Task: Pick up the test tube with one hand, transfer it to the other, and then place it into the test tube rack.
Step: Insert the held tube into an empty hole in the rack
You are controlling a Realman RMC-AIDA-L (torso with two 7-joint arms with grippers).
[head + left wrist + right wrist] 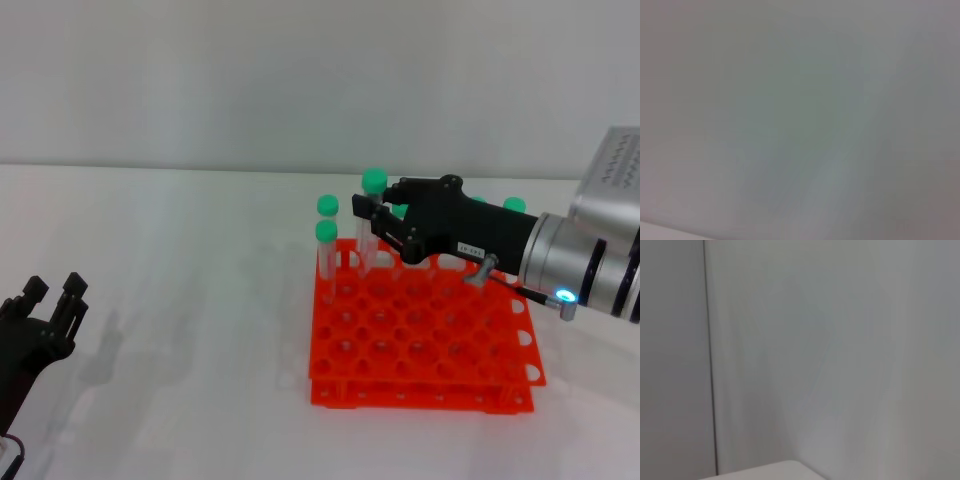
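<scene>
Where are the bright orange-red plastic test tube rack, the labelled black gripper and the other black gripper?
Bright orange-red plastic test tube rack (420,345): head view, top grid.
Labelled black right gripper (368,222): head view, between fingertips.
Unlabelled black left gripper (52,293): head view, between fingertips.

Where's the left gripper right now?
In the head view, the left gripper sits low at the table's left edge, well clear of the test tube rack, where the right gripper works.

Black end effector (372,218), silver-white arm (590,250)
</scene>
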